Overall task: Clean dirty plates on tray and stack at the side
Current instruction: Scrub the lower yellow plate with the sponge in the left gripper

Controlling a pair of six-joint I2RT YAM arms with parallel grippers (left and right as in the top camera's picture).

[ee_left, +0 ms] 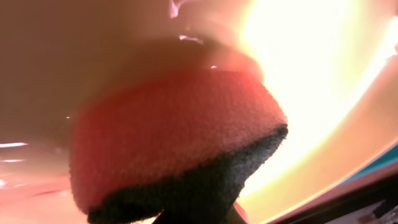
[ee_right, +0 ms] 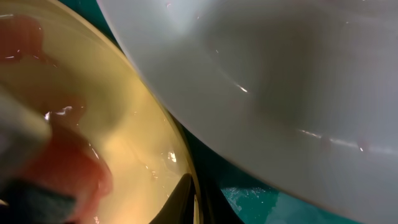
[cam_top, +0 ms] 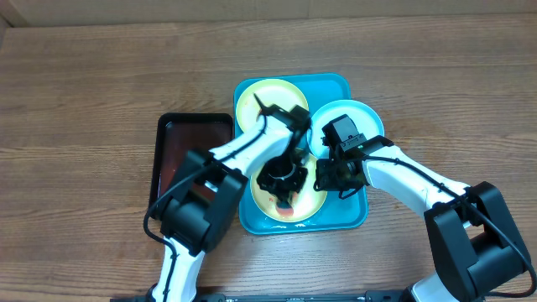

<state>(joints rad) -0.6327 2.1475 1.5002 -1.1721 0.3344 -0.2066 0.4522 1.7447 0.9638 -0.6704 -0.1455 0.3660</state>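
Only overhead shows 3 plates (cam_top: 273, 96); left wrist, sponge (ee_left: 174, 143).

Three plates were counted on the worktop: a far yellow-green plate (cam_top: 270, 99), a near yellow-green plate (cam_top: 312, 200) and one white-bluish plate (cam_top: 357, 117). Trays numbered two: one turquoise tray (cam_top: 352, 220) and one black tray (cam_top: 197, 126). One red sponge (ee_left: 174, 130) was recorded. Two arms were present, the left arm (cam_top: 243, 149) and the right arm (cam_top: 411, 180).

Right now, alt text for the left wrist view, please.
A red-orange sponge with a dark scouring layer presses against a glossy pale yellow plastic plate, filling the frame; the rim of the turquoise plastic tray shows at lower right.
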